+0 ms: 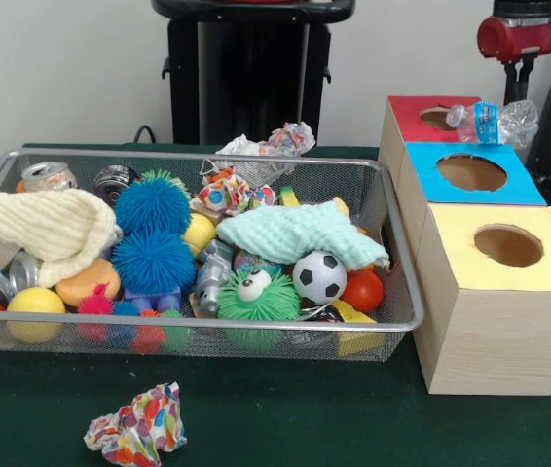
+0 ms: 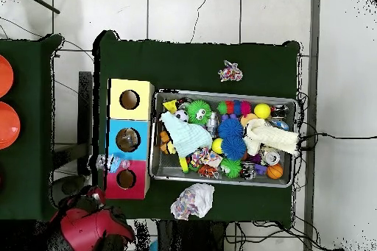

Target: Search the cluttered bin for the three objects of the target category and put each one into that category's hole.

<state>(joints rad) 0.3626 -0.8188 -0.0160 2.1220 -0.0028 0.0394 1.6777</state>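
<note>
My gripper [image 1: 521,66], upper right in the front view, was clamped on a crushed plastic bottle [image 1: 495,123] over the red box [image 1: 404,115], I judged for dropping it into that hole. The blue box [image 1: 422,161] and yellow box [image 1: 548,255] stood alongside. The wire bin [image 1: 397,233] kept the clutter together on the green worktop [image 1: 285,418]; a crumpled wrapper [image 1: 137,425] lay outside, before a white wall.
</note>
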